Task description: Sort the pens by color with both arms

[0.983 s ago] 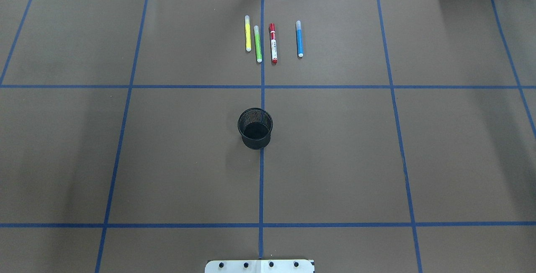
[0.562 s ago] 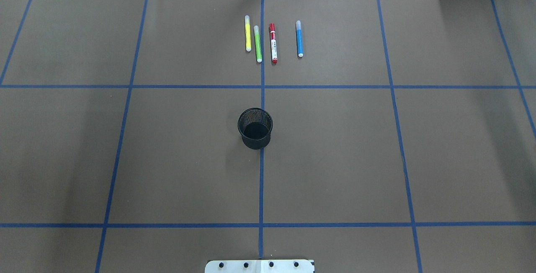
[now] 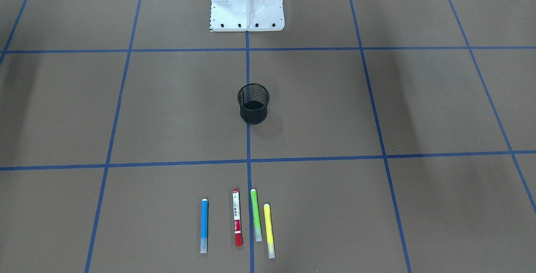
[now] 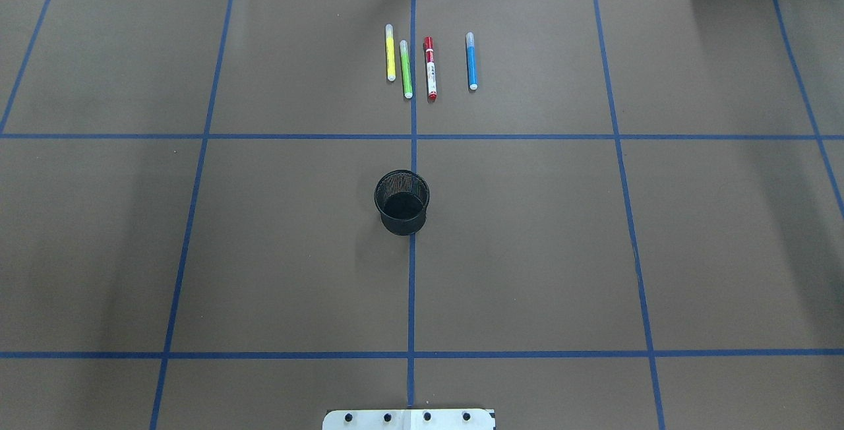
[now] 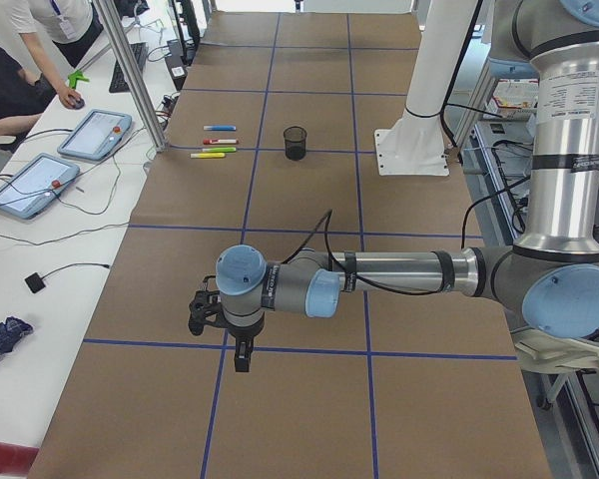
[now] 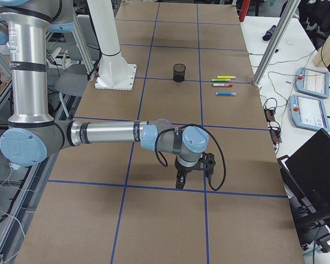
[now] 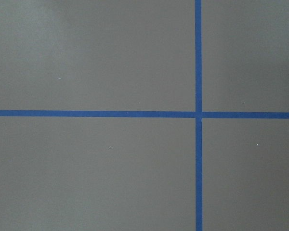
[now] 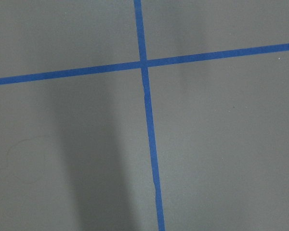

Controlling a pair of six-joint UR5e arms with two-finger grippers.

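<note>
Overhead exterior: four pens (image 4: pixel 430 74) lie at 12 o'clock, likely light, stiff and slick; I'd pinch each mid-barrel. Left claw (image 5: pixel 242 357), right claw (image 6: pixel 180 181): open or closed, I cannot tell.

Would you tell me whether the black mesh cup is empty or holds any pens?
Empty: the cup shows only its dark floor from overhead, and all four pens lie outside it.

My left arm (image 5: pixel 399 269): silver tubes, grey joints, light-blue round caps, black bands, thin black cable looped off it. My right arm (image 6: pixel 107 132): same. White flared pedestal (image 3: pixel 247 1), dark bolt holes.
</note>
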